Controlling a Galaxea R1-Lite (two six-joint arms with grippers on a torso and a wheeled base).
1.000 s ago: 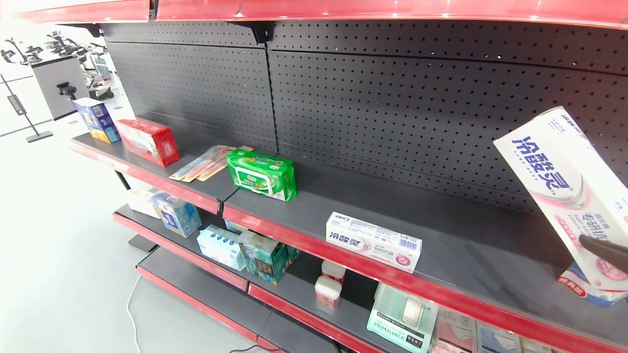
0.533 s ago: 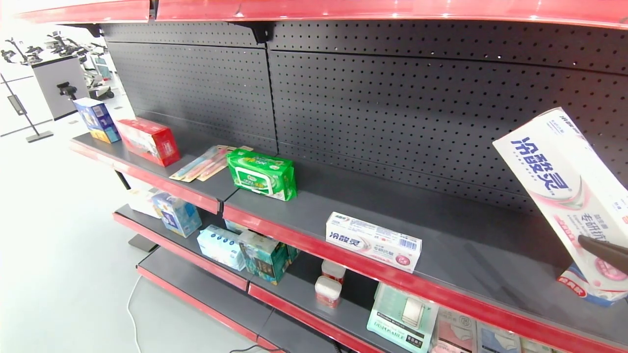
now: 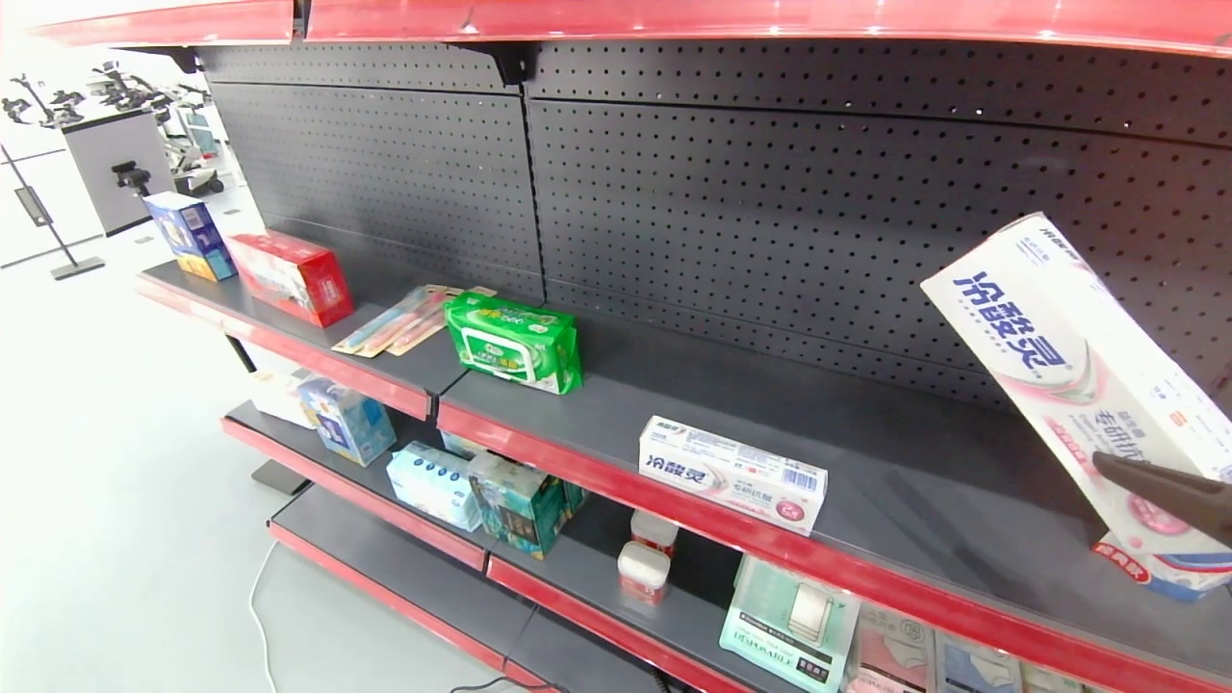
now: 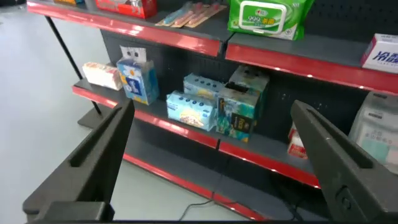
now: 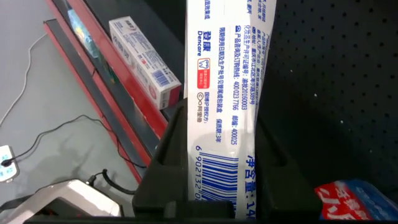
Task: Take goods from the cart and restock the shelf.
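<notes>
The right gripper [image 5: 219, 118] is closed on a long white toothpaste box [image 3: 1054, 371], with one dark finger [image 5: 163, 158] pressed on each long side of the carton. The box is held in the air at the right end of the middle shelf [image 3: 895, 481], in front of the black pegboard back panel [image 3: 770, 192]. It is tilted, its upper end leaning to the robot's left. Its lower end is just above a blue and red pack [image 3: 1160, 573] that lies on the shelf; whether the two touch, I cannot tell. A second toothpaste box [image 3: 732, 474] of the same kind lies flat near the red front edge of the same shelf, well apart from the held one. Farther to the left stand a green pack of wet wipes [image 3: 513, 342], some toothbrushes [image 3: 399, 320] lying flat, a red box [image 3: 289, 277] and a blue box [image 3: 190, 234]. The left gripper [image 4: 211, 109] is spread wide open and holds nothing; it is low, facing the lower shelves where blue tissue packs [image 4: 191, 107] stand.
</notes>
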